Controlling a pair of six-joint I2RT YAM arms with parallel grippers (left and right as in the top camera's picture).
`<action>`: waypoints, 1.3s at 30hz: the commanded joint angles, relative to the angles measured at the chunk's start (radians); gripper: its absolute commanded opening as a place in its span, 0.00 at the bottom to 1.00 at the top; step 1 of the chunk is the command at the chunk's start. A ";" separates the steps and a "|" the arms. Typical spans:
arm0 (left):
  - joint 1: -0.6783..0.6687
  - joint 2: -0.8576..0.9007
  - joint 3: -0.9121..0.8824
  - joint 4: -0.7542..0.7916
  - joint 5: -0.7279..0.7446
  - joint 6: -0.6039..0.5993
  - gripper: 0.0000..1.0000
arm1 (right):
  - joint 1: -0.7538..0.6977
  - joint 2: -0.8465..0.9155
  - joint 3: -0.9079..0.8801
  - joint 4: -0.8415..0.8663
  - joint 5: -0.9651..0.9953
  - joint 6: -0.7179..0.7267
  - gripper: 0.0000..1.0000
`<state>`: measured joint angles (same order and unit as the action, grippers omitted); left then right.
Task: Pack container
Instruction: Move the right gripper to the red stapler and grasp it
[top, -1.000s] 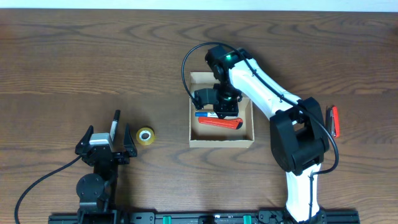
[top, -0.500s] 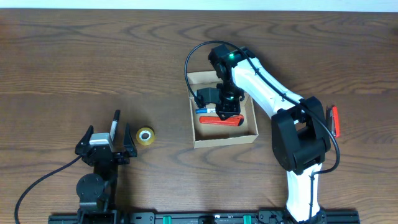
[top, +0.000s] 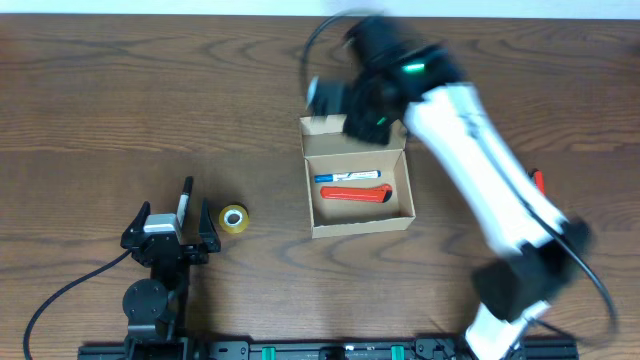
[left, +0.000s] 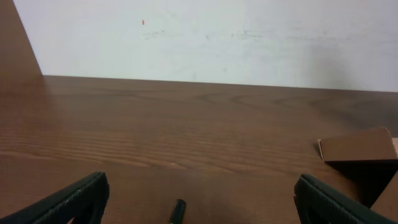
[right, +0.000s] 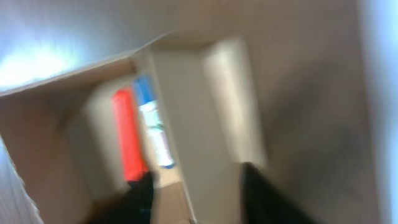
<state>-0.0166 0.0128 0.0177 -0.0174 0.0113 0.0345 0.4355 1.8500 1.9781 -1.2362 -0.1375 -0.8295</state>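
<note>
Your container (top: 360, 227) sits open at mid-desk (top: 120, 100), a blue marker (top: 348, 177) and a red item (top: 352, 194) inside. The right gripper (right: 200, 188), fingers seemingly apart, hangs blurred over its rear flap (top: 325, 135). Clip that flap and you'll drag it. The left gripper (top: 168, 235) rests spread, well apart.

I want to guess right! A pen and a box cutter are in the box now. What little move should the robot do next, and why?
Probably swing the right gripper away from the container toward the far right of the desk. Its fingers look apart and empty, the red box cutter and blue marker already lie inside, while the roll and a black pen lie outside.
</note>
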 joint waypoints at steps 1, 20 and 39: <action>0.003 -0.007 -0.013 -0.031 -0.015 0.011 0.95 | -0.146 -0.104 0.057 -0.011 -0.003 0.288 0.47; 0.003 -0.007 -0.013 -0.031 -0.015 0.011 0.95 | -0.738 -0.099 -0.169 -0.147 0.314 0.806 0.95; 0.003 -0.007 -0.013 -0.030 -0.015 0.011 0.95 | -0.948 0.023 -0.586 0.115 0.133 0.745 0.90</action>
<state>-0.0166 0.0128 0.0177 -0.0170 0.0113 0.0345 -0.5148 1.8179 1.3918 -1.1255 0.0383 -0.0631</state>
